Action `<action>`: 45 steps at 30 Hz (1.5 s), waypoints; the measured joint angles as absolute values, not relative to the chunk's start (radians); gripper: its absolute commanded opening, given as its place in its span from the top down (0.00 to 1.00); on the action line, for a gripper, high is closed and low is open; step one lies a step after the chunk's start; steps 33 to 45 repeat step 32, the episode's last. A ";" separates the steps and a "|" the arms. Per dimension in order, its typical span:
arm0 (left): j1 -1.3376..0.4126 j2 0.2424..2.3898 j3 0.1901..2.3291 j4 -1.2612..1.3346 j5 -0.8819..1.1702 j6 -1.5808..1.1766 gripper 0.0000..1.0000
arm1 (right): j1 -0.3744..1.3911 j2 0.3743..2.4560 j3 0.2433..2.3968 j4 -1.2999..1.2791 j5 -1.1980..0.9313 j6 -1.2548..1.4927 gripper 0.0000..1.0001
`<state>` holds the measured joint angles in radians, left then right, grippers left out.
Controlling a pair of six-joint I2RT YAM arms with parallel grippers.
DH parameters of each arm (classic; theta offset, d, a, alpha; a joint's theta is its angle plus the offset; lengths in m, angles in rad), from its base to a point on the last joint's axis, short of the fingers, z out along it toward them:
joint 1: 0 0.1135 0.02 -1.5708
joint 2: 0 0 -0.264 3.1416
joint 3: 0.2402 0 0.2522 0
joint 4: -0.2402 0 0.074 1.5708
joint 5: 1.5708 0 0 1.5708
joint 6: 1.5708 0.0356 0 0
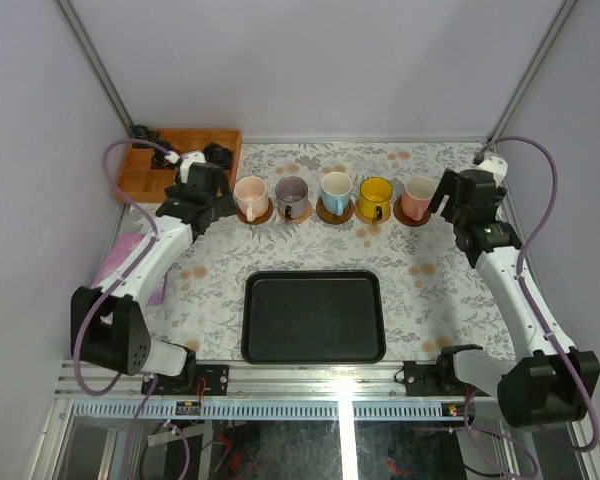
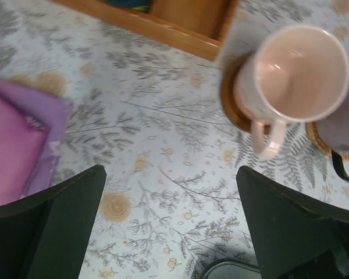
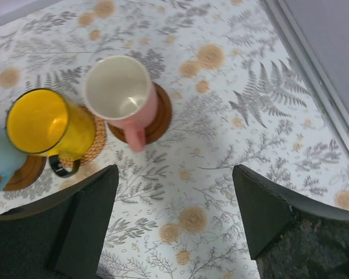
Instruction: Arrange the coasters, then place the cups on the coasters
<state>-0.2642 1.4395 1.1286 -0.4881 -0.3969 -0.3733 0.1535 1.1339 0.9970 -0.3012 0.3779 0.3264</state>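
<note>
A: Since all five cups [image 1: 336,187] sit on coasters [image 3: 161,110] in a row across the counter's [image 1: 430,290] far side, what's left?

B: Little, I judge. Both the left gripper [image 2: 170,180] and right gripper [image 3: 174,177] hang released, empty, beside the end cups; next, retreat without clipping handles.

A: The cups?

B: Small, upright, each a different colour, handles toward the arms.

Five cups [image 1: 336,190] upright — on coasters [image 1: 332,216] (one row).

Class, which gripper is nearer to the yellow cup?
Right. The right gripper is just beyond the salmon-pink cup beside the yellow cup; the left gripper is past the peach-pink cup at the row's other end.
</note>
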 measured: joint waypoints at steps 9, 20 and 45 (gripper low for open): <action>-0.046 1.217 1.050 -0.549 -0.430 -0.427 0.00 | -0.080 1.024 0.877 -0.301 0.333 0.453 0.08; -0.032 1.082 0.994 -0.584 -0.532 -0.427 0.00 | -0.081 0.854 0.798 -0.233 0.416 0.476 0.05; -0.032 1.011 0.943 -0.586 -0.593 -0.479 0.00 | -0.081 0.886 0.793 -0.224 0.425 0.475 0.03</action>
